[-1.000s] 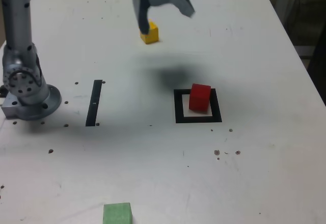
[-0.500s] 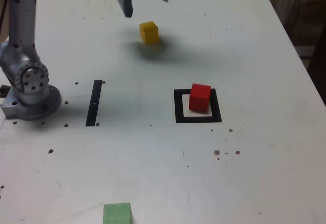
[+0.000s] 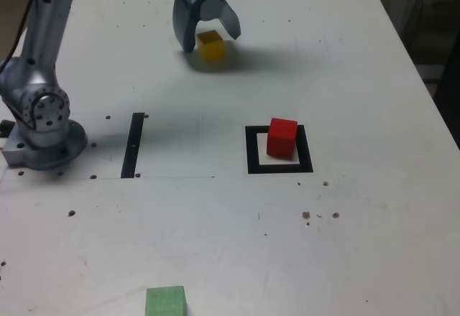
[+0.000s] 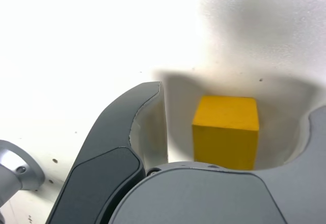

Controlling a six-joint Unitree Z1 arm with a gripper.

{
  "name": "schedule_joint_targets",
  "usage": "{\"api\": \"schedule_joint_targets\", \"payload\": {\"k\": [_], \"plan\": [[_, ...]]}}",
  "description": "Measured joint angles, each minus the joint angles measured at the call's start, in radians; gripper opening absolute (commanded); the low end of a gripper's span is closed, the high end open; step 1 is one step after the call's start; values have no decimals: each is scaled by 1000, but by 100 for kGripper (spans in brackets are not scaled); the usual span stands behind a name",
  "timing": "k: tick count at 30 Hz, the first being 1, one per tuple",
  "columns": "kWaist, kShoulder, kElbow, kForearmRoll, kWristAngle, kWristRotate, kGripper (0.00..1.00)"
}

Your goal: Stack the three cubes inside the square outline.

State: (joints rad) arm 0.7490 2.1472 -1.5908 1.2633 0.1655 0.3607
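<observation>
Gripper: grey two-finger gripper (image 3: 206, 30), jaws spread, straddling small matte yellow cube (image 3: 210, 45) without visible contact.
Yellow cube: on white table (image 3: 359, 79), far side.
Red matte cube (image 3: 282, 138): inside thick black square outline (image 3: 249, 151).
Green matte cube (image 3: 166, 302): near edge, well apart.
Writing: none legible.

Green cube (image 3: 166, 302) cut off by exterior view's bottom edge; yellow cube (image 4: 226, 131) base hidden behind gripper body.

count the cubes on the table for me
3: the yellow cube sits between the open tool's jaws, the red cube inside the square outline, the green cube at the near edge.
</observation>
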Motion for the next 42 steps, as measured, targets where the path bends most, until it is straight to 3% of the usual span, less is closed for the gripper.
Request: {"api": "schedule_joint_targets", "payload": {"k": [13, 23, 32, 42], "plan": [[-1, 13, 0, -54, -12, 6, 42], [-3, 13, 14, -55, -43, 5, 37], [-12, 4, 23, -64, -61, 26, 12], [-97, -90, -6, -19, -84, 28, 8]]}}
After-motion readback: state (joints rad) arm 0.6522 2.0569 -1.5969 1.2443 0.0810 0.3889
